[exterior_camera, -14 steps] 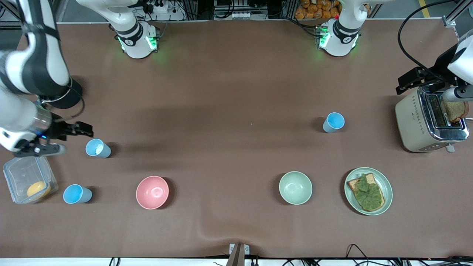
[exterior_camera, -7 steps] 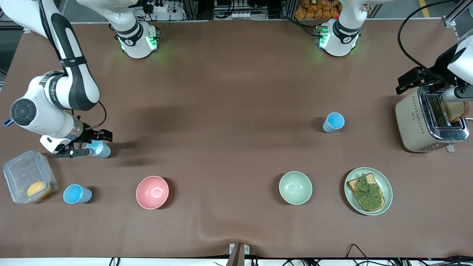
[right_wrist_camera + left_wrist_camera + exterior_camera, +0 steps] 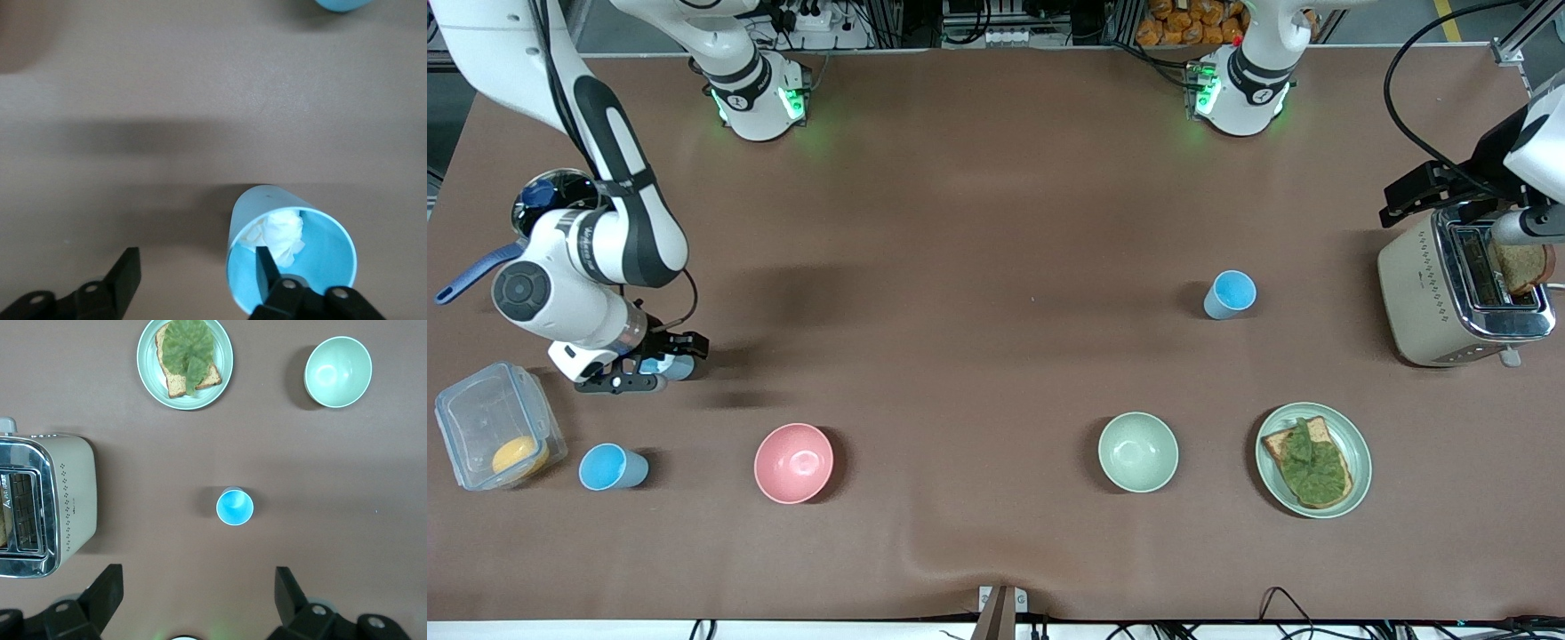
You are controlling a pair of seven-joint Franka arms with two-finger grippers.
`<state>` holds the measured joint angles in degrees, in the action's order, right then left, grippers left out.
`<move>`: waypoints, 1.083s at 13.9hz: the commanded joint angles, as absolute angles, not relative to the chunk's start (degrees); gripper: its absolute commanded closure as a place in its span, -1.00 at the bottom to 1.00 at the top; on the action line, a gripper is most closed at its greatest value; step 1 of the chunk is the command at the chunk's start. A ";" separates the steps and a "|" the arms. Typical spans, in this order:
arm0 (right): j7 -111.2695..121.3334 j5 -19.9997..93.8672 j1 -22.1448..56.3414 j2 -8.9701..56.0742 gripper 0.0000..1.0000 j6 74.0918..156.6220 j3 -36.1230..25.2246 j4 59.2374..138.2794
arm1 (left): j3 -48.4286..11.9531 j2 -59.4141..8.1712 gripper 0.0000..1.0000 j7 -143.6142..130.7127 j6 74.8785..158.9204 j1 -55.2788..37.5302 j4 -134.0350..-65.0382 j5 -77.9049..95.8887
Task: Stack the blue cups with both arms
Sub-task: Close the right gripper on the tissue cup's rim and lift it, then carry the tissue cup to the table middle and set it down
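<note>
Fingers (image 3: 267,270) of the right gripper (image 3: 198,257) are seen spread apart. One finger is inside a blue cup (image 3: 320,260) and the other is outside it, apart from the wall, so nothing is pinched yet. A crumpled white piece (image 3: 277,233) lies in this cup. In the front view the cup is mostly covered by the gripper.

A second blue cup (image 3: 611,468) stands at 7 o'clock from it, beside a clear box (image 3: 480,418) with something orange inside. A pink bowl (image 3: 793,462) is at 4 o'clock.

A third blue cup (image 3: 1230,294) stands well apart at 3 o'clock, toward the left arm's end. From it, a pale green bowl (image 3: 1137,452) is at 7 o'clock and a toaster (image 3: 1432,293) at 3 o'clock.

The left gripper (image 3: 199,577) waits high by the toaster with its fingers wide apart, and its arm is cut off by the frame edge.

Grey lettering on the right arm (image 3: 587,240) cannot be read.
</note>
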<state>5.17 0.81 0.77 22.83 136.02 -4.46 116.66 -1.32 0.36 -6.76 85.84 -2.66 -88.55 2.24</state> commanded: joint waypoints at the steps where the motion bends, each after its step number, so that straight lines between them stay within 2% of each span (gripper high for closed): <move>1: 4.22 -0.09 -0.18 23.47 -0.17 136.06 -3.96 115.93 | -1.41 0.97 -1.00 -5.45 85.96 -2.11 -88.68 3.87; 3: 4.22 -0.09 -0.52 24.08 0.37 136.14 -3.96 115.93 | -1.41 0.97 -1.00 -5.36 85.96 -2.02 -88.68 3.87; 5: 4.57 -0.09 -0.44 24.08 1.00 135.53 -3.96 115.32 | -1.41 0.97 -1.00 -5.36 85.96 -2.02 -88.68 3.87; 9: 4.83 -1.05 -0.09 23.12 1.00 132.30 -4.04 113.74 | -1.41 0.97 -1.00 -5.36 85.96 -2.02 -88.68 3.87; 13: 4.22 -2.02 1.22 22.06 1.00 113.60 -3.52 102.42 | -1.41 0.97 -1.00 -5.36 85.96 -2.02 -88.68 3.87; 15: 3.61 -1.15 4.90 21.89 1.00 106.47 -3.43 96.97 | -1.41 0.97 -1.00 -5.36 85.96 -2.02 -88.68 3.87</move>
<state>5.15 -0.94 1.76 22.40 112.73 -3.73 101.97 -1.30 0.36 -6.76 85.84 -2.66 -88.55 2.24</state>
